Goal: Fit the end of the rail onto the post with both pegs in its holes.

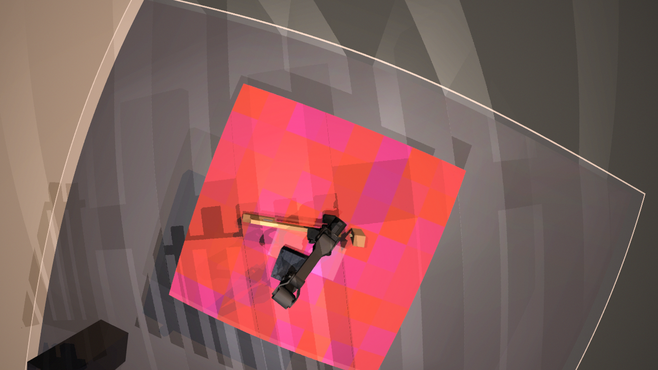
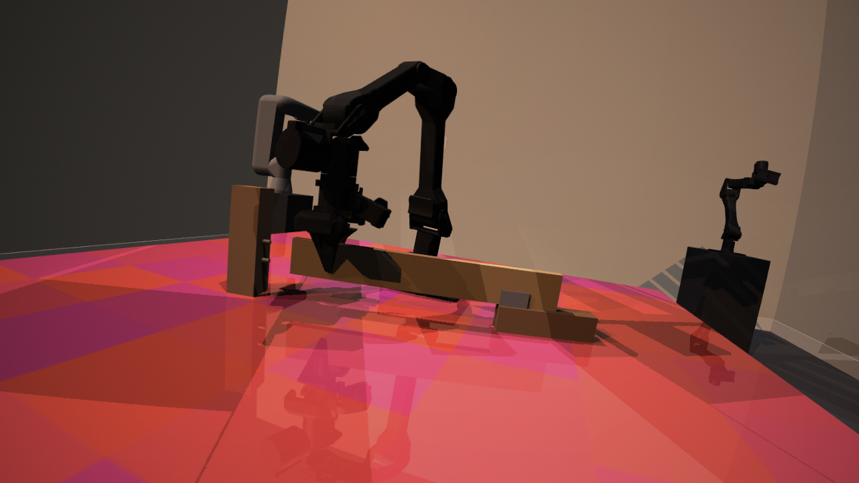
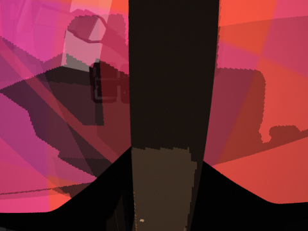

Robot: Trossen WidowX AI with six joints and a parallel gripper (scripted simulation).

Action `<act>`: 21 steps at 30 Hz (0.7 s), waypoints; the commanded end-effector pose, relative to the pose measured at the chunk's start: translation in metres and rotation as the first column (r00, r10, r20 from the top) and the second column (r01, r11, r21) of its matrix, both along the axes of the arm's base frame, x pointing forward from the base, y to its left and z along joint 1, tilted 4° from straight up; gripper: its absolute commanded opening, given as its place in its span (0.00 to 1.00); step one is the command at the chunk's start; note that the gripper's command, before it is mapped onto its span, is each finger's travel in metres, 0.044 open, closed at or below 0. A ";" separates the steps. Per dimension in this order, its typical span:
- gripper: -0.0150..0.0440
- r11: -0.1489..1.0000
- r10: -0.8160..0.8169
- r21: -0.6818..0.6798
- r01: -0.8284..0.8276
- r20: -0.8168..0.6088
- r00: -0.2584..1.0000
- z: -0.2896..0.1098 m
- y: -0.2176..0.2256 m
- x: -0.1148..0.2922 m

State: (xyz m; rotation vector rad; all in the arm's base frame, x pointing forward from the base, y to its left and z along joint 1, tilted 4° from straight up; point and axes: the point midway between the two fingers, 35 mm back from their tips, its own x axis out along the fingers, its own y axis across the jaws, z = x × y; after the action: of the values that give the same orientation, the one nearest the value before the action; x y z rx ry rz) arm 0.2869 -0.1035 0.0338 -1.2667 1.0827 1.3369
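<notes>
Nothing to read here as far as I can tell. No text, labels, brand marks, numbers or signs show up on anything in the top, exterior or wrist views.
</notes>
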 end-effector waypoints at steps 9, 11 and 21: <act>0.25 1.000 0.001 -0.002 -0.001 0.007 1.000 0.002 0.000 0.002; 0.25 1.000 0.001 -0.002 -0.001 0.007 1.000 0.001 0.000 0.002; 0.25 1.000 0.001 -0.002 -0.001 0.007 1.000 0.000 0.000 0.002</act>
State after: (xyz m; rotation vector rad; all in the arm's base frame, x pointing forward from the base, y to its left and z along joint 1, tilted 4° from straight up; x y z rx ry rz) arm 0.2876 -0.1034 0.0339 -1.2696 1.0811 1.3356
